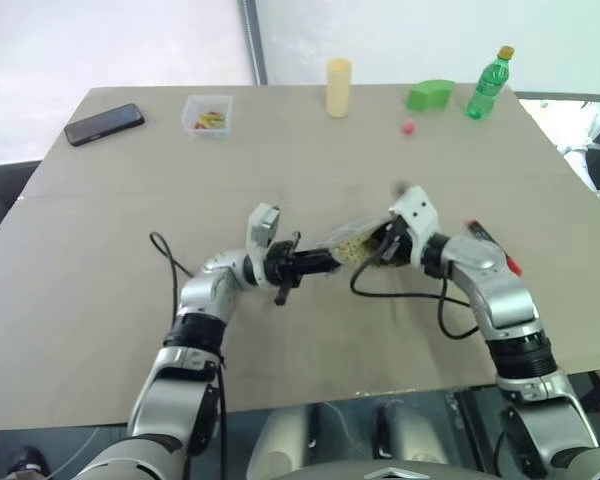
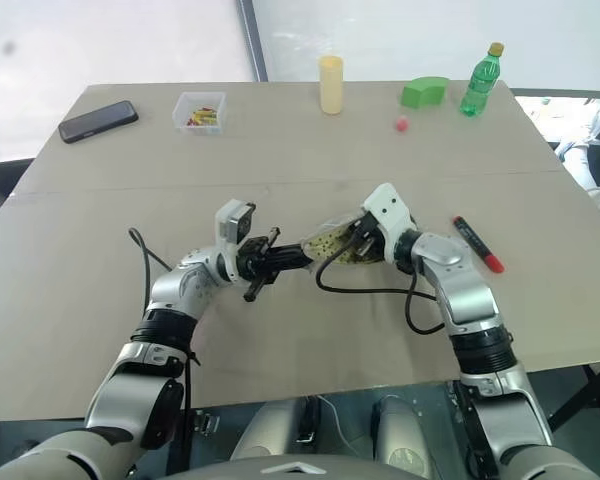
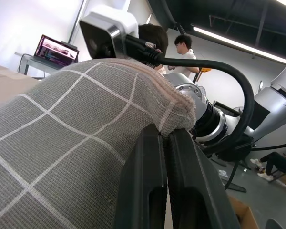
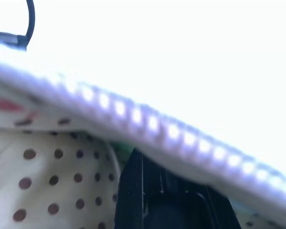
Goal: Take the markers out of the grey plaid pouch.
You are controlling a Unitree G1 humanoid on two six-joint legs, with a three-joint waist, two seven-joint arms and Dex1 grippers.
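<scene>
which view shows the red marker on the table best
The right eye view: the red marker lies in full on the table beside the right arm, black end away from the robot. In the left eye view the right arm partly covers it. The left wrist view shows the grey plaid pouch instead.

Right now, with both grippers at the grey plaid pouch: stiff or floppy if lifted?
Probably floppy: the grey plaid pouch is soft woven fabric, bunched where the left gripper pinches its edge. Likely light, as it hangs between the left gripper and the right gripper above the table. It would probably sag if one side let go.
</scene>
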